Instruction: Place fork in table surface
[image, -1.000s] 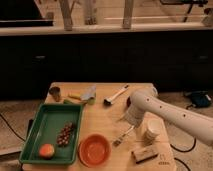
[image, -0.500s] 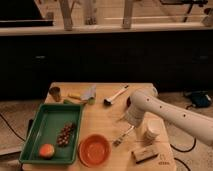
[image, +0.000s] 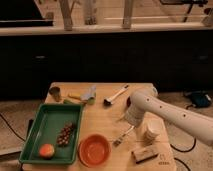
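- Fork (image: 123, 136) lying on the tan wooden surface (image: 102, 119), just right of the orange bowl (image: 94, 149), tines pointing toward the bowl.
- Pincer (image: 150, 134) points down just right of the fork's handle, under the white arm (image: 172, 115). Honestly can't tell if it's clenched or released.
- Green tray (image: 47, 122) sits on the left.

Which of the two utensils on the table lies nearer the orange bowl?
The small grey fork, just right of the orange bowl and beside the gripper; the white-handled utensil lies farther back on the table.
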